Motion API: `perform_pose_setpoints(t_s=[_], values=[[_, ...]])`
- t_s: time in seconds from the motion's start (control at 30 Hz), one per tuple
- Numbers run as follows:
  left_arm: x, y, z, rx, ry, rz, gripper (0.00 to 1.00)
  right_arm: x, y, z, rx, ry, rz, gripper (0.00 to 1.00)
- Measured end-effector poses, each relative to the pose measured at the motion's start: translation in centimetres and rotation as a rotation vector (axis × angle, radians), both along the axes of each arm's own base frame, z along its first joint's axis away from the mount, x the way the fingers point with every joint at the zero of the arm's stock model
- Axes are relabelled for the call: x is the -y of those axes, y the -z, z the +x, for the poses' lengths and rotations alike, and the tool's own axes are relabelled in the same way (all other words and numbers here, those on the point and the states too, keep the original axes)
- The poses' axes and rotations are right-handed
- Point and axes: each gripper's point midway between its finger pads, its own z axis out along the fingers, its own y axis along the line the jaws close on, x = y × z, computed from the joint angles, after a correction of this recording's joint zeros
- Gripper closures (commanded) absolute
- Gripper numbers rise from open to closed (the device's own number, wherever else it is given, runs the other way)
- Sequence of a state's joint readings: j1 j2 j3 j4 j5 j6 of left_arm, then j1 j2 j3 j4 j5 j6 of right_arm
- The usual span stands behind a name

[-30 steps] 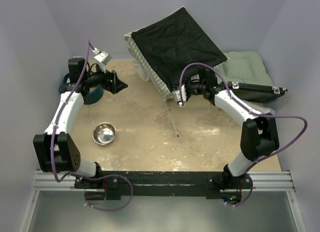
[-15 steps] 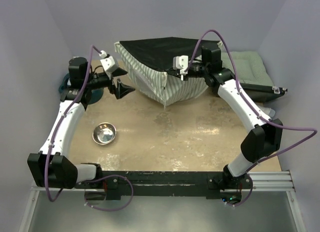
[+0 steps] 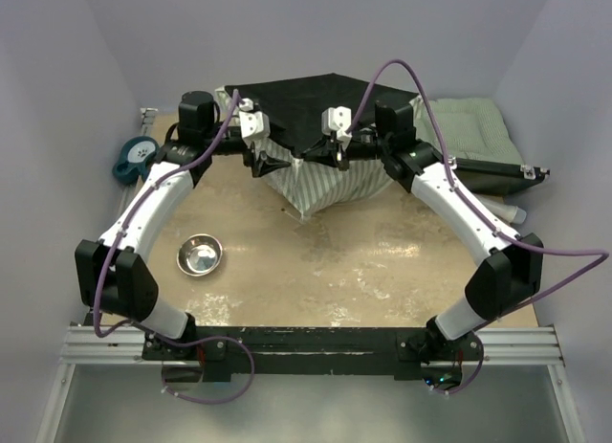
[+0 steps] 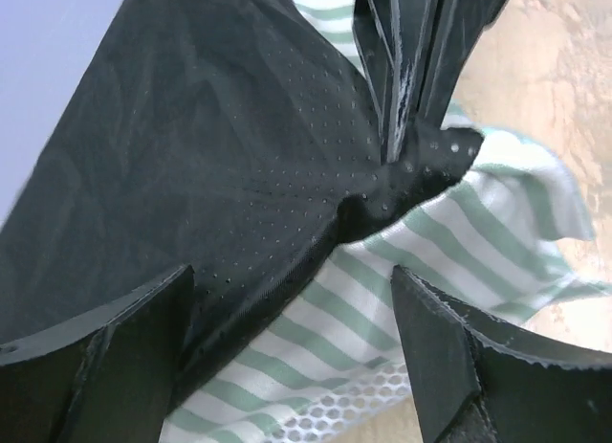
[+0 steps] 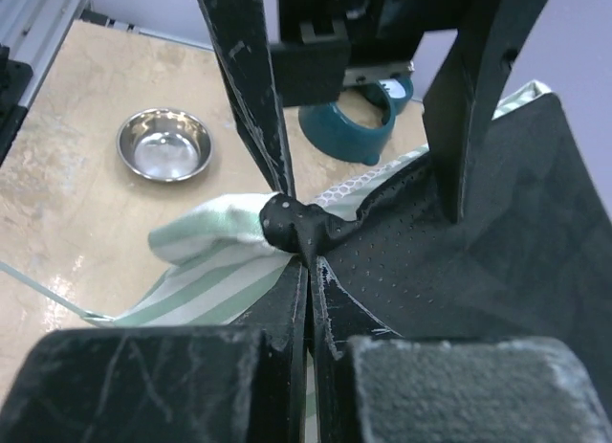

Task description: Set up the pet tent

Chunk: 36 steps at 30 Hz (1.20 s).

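The pet tent (image 3: 316,180) sits at the back of the table, its black perforated floor panel (image 3: 306,103) turned up and green-and-white striped cloth hanging below. My right gripper (image 3: 316,158) is shut on a bunched corner of that black panel (image 5: 292,223), holding it off the table. My left gripper (image 3: 275,166) faces it, open, one finger on each side of the tent's edge. In the left wrist view the black panel (image 4: 210,166) and striped cloth (image 4: 421,261) lie between its spread fingers (image 4: 478,366), with white mesh at the bottom.
A steel bowl (image 3: 200,254) stands on the table's left front part. A teal dish (image 3: 135,159) sits by the left wall. A green quilted cushion (image 3: 469,125) and a dark flat panel (image 3: 497,175) lie at the back right. Walls close in on three sides.
My right gripper has carried the tent's corner up and back to the left, lifting the tent. My left arm has swung right, and its fingers now straddle the tent's edge.
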State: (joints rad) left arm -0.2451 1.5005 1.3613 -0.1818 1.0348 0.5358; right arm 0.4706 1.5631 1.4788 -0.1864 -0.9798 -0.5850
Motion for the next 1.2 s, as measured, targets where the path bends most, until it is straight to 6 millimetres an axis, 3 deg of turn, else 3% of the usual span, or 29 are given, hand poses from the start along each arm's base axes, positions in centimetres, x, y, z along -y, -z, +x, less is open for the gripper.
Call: perform_pose_setpoints(t_s=[0.07,0.23,0.27,0.3,0.37,0.47,0.73,0.83,0.9,0.97,1.0,1.03,1.1,1.2], values=[[0.5,0.0,0.2,0.019,0.047,0.015,0.26,0.0,-0.7,-0.3,-0.001,0.002,0.015,1.00],[0.9,-0.2,-0.7,0.061,0.127,0.028,0.78,-0.1,-1.6,-0.7,-0.008,-0.001,0.035,1.00],[0.9,-0.3,-0.8,0.076,0.138,0.028,0.84,-0.2,-1.5,-0.8,-0.010,-0.004,0.035,0.89],[0.9,-0.3,-0.8,0.082,0.144,0.028,0.90,-0.3,-1.5,-0.9,-0.013,-0.008,0.034,0.70],[1.0,-0.4,-0.9,0.102,0.153,0.028,0.97,-0.3,-1.2,-1.1,-0.022,-0.012,0.024,0.48],[0.9,-0.7,-1.0,0.134,0.161,0.031,0.99,-0.2,-1.2,-1.3,0.004,-0.023,0.006,0.40],[1.1,-0.9,-1.4,0.179,0.194,0.025,1.00,-0.2,-0.9,-1.0,0.061,-0.045,-0.027,0.34],[1.1,-0.9,-1.5,0.190,0.199,0.025,1.00,-0.5,-0.7,-0.6,0.074,-0.064,-0.042,0.36],[1.2,-0.9,-1.5,0.202,0.205,0.026,1.00,-0.8,-0.4,-0.7,0.080,-0.081,-0.049,0.46],[1.2,-0.9,-1.6,0.202,0.208,0.029,0.99,-1.1,-0.1,-1.0,0.083,-0.100,-0.058,0.80],[1.3,-0.8,-1.6,0.202,0.211,0.031,0.96,-1.3,0.1,-1.3,0.086,-0.109,-0.062,0.93],[1.4,-0.8,-1.5,0.199,0.213,0.031,0.87,-1.4,0.2,-1.5,0.085,-0.117,-0.066,1.00],[1.5,-0.8,-1.3,0.176,0.209,0.024,0.61,-1.7,0.2,-1.8,0.088,-0.124,-0.067,1.00],[1.7,-1.0,-0.1,0.122,0.153,0.007,0.29,-1.8,0.1,-1.8,0.066,-0.116,-0.062,1.00]])
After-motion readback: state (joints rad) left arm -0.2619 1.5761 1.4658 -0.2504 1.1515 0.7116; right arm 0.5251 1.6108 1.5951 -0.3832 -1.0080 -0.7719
